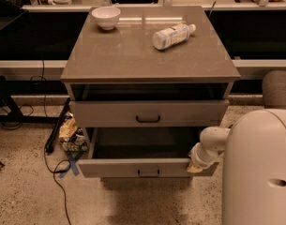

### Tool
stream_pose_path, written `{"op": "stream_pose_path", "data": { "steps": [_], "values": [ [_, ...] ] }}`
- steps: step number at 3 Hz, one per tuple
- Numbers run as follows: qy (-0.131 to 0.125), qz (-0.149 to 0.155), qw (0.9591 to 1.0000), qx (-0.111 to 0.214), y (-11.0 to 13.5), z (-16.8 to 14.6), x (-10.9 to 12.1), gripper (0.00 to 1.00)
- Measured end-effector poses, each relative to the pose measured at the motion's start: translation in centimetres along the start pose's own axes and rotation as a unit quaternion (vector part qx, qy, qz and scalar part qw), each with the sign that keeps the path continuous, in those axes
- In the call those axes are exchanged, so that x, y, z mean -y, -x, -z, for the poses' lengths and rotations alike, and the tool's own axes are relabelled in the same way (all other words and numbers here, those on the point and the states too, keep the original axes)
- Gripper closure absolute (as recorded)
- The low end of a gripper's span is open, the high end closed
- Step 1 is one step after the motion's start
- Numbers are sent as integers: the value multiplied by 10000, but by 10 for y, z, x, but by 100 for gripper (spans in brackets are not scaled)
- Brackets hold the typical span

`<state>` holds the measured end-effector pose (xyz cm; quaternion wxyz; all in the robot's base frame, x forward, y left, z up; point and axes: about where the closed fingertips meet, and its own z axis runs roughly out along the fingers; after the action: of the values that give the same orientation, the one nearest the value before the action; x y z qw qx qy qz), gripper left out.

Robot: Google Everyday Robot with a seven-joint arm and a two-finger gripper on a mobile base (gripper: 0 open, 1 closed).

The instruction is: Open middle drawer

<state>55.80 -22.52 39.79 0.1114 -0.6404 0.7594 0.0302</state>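
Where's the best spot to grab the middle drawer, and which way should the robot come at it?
The small black bar handle at the centre of the front of the middle drawer. It lies level and faces outward, so come straight at it from the front. The gripper sits at the drawer's right end, away from the handle.
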Motion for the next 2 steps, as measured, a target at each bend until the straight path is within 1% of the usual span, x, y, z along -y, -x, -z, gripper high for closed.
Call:
{"op": "stream_pose_path", "data": {
  "steps": [1, 2],
  "values": [
    [1, 0, 10000, 0, 0, 1, 0, 80],
    [15, 2, 10000, 0, 1, 0, -1, 58]
  ]
}}
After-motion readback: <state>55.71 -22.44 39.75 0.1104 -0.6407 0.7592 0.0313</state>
